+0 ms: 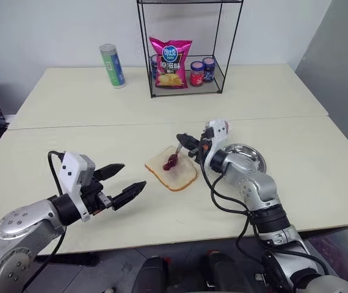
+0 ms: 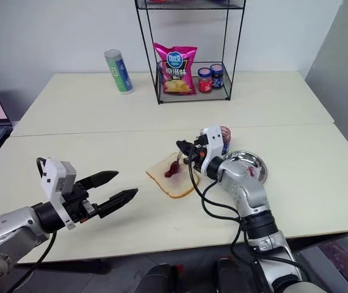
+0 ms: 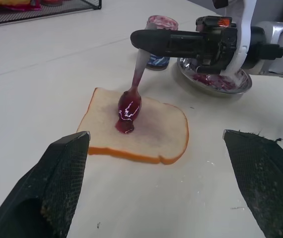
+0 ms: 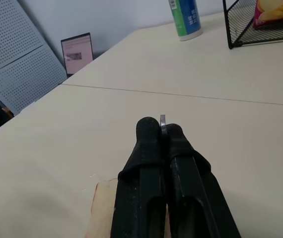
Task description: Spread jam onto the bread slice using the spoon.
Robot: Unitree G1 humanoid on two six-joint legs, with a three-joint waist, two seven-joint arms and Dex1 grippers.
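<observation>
Pinching the handle of the slim silvery metal spoon [image 3: 135, 84] between closed fingers, the right claw [image 1: 182, 140] holds it slanting down so its bowl, loaded with glossy dark red-purple jam [image 3: 128, 110], touches the middle of the pale square bread slice [image 3: 156, 134] with the tan-orange crust, which lies flat on the cream desk [image 1: 162, 116]. Just beyond the bread, beside that arm, stand a round shallow steel dish [image 3: 231, 85] smeared with red and a small clear glass jar [image 3: 160, 26] of jam. Nearer the robot, the left claw [image 1: 122, 181] hovers over bare desk, spread wide and empty, well apart from the bread.
</observation>
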